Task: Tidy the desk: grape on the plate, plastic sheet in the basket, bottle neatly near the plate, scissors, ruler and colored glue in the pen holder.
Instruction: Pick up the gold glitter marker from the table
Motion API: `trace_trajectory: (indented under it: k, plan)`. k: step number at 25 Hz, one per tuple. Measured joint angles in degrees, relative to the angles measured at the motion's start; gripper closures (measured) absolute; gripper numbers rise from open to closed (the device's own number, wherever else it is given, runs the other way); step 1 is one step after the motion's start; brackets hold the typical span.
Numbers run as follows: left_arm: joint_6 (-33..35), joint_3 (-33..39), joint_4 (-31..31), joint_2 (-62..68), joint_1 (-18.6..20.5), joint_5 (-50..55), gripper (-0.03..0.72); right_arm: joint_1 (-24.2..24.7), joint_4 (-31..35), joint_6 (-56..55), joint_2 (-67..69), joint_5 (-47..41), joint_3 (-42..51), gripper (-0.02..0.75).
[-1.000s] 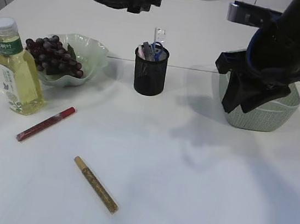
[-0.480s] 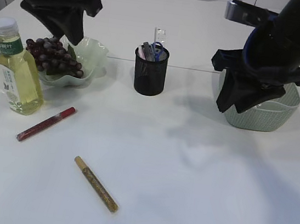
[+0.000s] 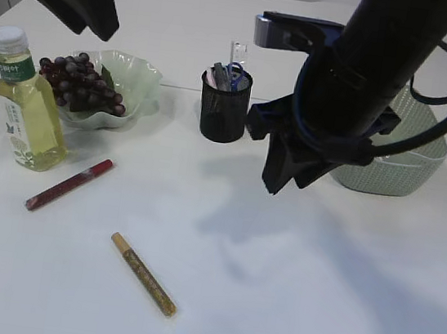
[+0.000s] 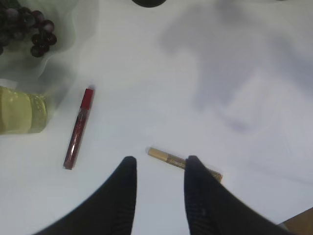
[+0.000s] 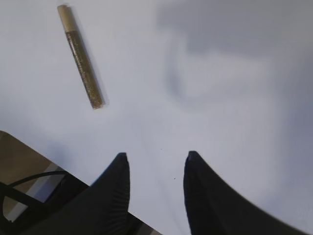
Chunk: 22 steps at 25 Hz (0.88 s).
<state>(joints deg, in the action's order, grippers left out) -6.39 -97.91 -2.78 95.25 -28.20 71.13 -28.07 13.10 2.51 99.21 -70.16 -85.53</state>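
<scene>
Still, both my claws hang parted and empty: left gripper [image 4: 159,164], right gripper [image 5: 155,160]. The gold glue stick [image 3: 143,275] lies lower left, the red glue stick [image 3: 68,184] left; both arms reaching could collide.

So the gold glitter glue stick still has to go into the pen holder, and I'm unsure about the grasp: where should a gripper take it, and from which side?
Probably at mid-barrel, coming straight down. The gold glitter glue stick lies flat on the white table, slim and diagonal, with bare surface all round. Turn the jaws across its long axis so the fingers close on its long sides.
</scene>
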Motion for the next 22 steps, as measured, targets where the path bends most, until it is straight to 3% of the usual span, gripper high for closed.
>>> trace_trajectory:
  k: [9, 16, 22]
  plan:
    - [-4.8, 10.5, -0.3, -17.0, 0.0, 0.3, 0.386, -3.6, -1.1, 0.0, 0.0, -0.1, 0.0, 0.388]
    - [-6.2, 20.5, -4.2, -29.5, 0.0, 0.8, 0.379, -7.0, -1.0, 3.1, 2.9, -0.2, -0.6, 0.385]
    - [-7.7, 26.8, -3.6, -35.8, 0.0, 1.1, 0.377, -11.4, 0.2, 1.1, 9.3, -0.2, -5.5, 0.385]
